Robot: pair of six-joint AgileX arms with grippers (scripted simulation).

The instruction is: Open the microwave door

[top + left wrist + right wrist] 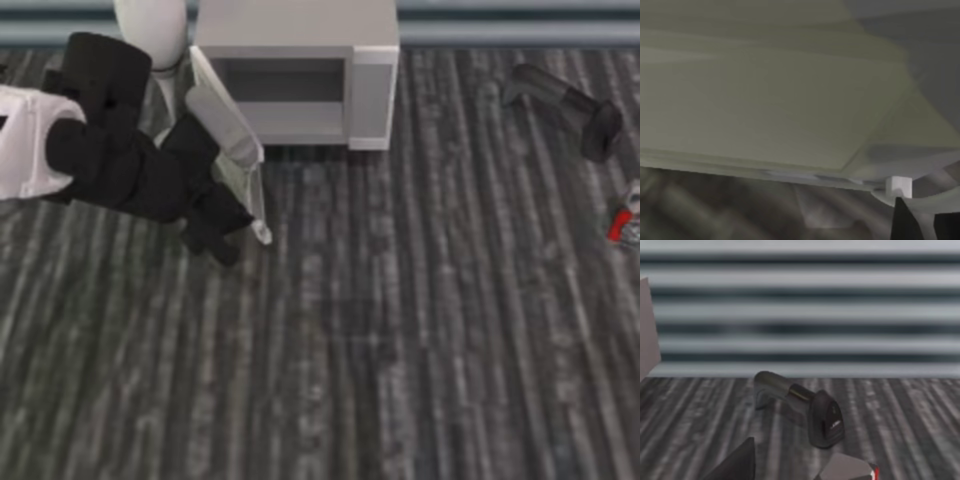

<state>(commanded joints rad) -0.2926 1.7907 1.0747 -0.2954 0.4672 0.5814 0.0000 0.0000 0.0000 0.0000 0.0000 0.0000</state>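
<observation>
The light grey microwave [300, 25] stands at the back of the table, left of centre, its cavity [285, 95] exposed. The microwave door [228, 130] is swung out on its left hinge and points toward the table's front. My left gripper [228, 232] is at the door's free end, shut on the pale door handle [932, 202]. In the left wrist view the door panel [770, 100] fills most of the picture, and a dark finger [905, 222] stands under the handle post. My right gripper [795, 474] is parked off the right side, open, one dark finger [737, 462] showing.
A dark handheld scanner [565, 105] lies at the back right, seen also as the scanner [805, 405] from the right wrist. A small grey and red object [622, 225] sits at the right edge. A white rounded body [150, 25] stands left of the microwave.
</observation>
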